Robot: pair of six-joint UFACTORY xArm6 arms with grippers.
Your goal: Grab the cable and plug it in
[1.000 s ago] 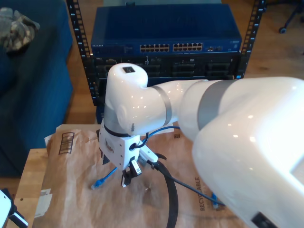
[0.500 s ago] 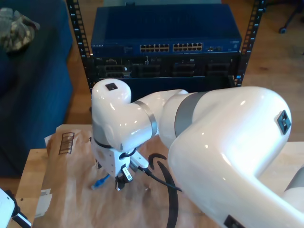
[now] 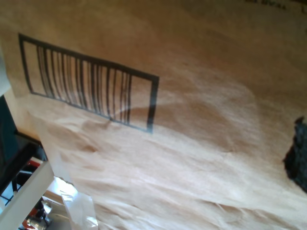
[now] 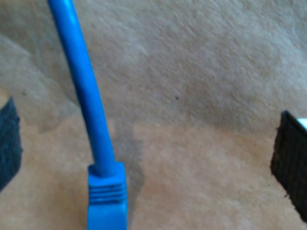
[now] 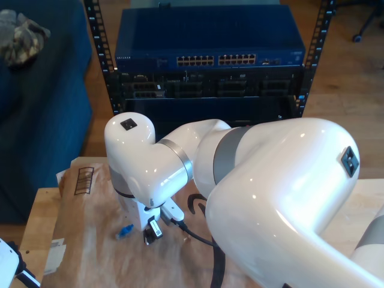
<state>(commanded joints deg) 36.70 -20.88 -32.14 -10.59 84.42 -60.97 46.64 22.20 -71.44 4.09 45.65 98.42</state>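
Exterior view is giving you the big white arm (image 5: 252, 198) first, sweeping in from that view's right and bending down over the brown paper (image 5: 90, 240) that is covering the wooden table (image 5: 41, 222). Behind the table you are seeing a rack (image 5: 207, 66) carrying a blue network switch (image 5: 207, 42) with its rows of ports, and a blue couch (image 5: 42, 102) is sitting at the exterior view's left. This arm is carrying my second gripper (image 5: 150, 231), which is pointing down at the paper just beside the plug end of the cable (image 5: 125, 231), the small blue piece lying on the paper toward the exterior view's left of the claw. A thick dark cable (image 5: 204, 240) is looping off the arm's wrist. In the second wrist view you are looking straight down at the cable (image 4: 84, 100): its thin blue length is running to its blue plug boot (image 4: 106, 199), lying flat on the paper (image 4: 201, 96) between the two dark finger pads (image 4: 290, 163). My second gripper (image 4: 148, 153) is standing released, its jaws spread wide and well clear of the cable on both sides, gripping nothing. In the first wrist view you are seeing wrinkled brown paper (image 3: 192, 143) with a printed barcode (image 3: 86, 81), and a dark pad (image 3: 298, 153) is showing at the edge; you cannot tell there whether my first gripper is released or clenched.
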